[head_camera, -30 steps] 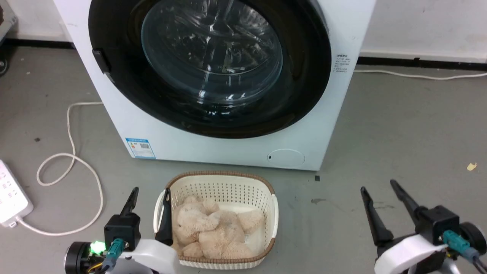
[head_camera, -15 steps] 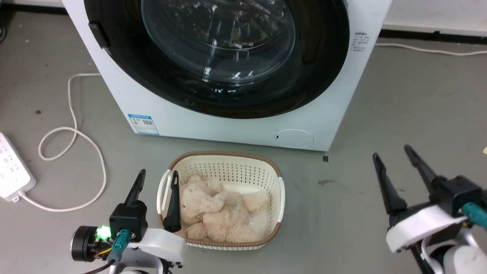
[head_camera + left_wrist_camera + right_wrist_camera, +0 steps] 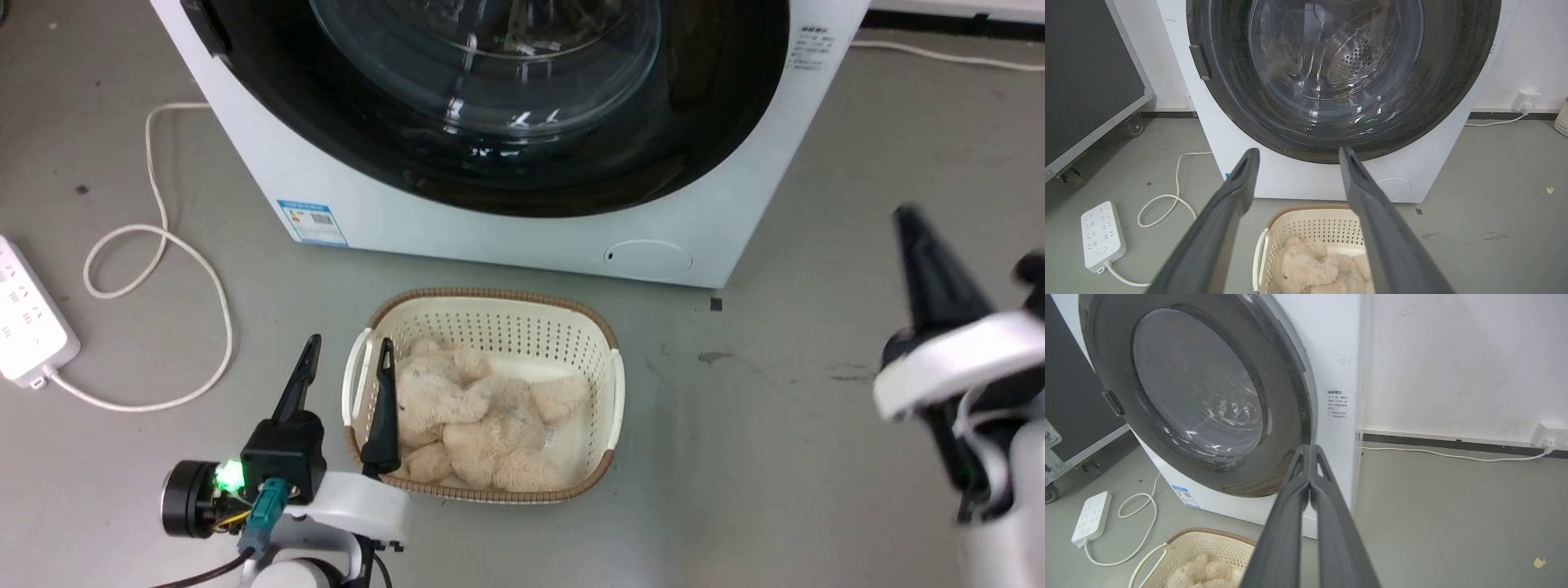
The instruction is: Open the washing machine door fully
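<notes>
Gleaming black and round — the washing machine door [image 3: 1343, 73], glass-bellied.

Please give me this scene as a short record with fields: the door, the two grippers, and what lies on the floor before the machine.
door: washing machine door, looks shut, flush with the white front
left gripper: left gripper open, empty, over the left side of the basket
right gripper: right gripper shut, empty, apart from the door, aimed near its right edge
floor: basket before the machine with a plush toy inside; power strip to the left
task state: door not yet opened
</notes>
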Controlling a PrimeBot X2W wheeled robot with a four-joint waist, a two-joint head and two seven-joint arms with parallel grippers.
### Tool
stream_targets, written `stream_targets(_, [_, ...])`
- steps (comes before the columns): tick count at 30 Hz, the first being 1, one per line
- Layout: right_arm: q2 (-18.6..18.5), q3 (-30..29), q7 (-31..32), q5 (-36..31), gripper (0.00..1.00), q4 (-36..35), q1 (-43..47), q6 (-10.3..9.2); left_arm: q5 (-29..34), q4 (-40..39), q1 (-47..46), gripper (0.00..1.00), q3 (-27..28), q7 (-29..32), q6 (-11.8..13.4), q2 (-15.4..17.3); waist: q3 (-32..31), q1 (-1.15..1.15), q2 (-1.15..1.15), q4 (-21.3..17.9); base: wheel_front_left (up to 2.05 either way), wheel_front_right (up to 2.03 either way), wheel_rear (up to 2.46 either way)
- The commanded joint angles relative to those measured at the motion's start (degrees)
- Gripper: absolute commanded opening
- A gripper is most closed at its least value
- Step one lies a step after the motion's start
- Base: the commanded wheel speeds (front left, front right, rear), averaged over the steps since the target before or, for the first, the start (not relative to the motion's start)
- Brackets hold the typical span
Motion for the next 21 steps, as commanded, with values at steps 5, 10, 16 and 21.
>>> stream_targets(5, [1.85,-4.25,4.39,5.43,0.00,4.05,-6.91,-0.02,-0.47,-0.37,-1.85,1.00,-0.82,-0.96,0.71,0.02,1.59,-0.01,0.00,0.62,0.00,0.00,0.00])
stream_targets(10, [2.92,-8.94,9.22,9.32,0.00,8.20,-13.69,-0.02,-0.68,-0.60,-2.47,1.00,-1.66,-1.56,1.30,0.02,2.95,-0.01,0.00,1.31,0.00,0.00,0.00])
stream_targets(16, [3.45,-13.67,13.41,11.53,0.00,13.87,-22.09,-0.02,-0.64,-0.95,-3.23,1.00,-2.28,-2.27,1.73,0.21,4.88,-0.01,0.00,2.08,0.00,0.00,0.00])
stream_targets(21, [3.70,-17.44,16.41,13.07,0.00,18.76,-29.07,-0.03,-0.61,-1.19,-3.94,1.00,-3.01,-2.87,2.06,0.24,6.62,-0.01,0.00,2.77,0.00,0.00,0.00])
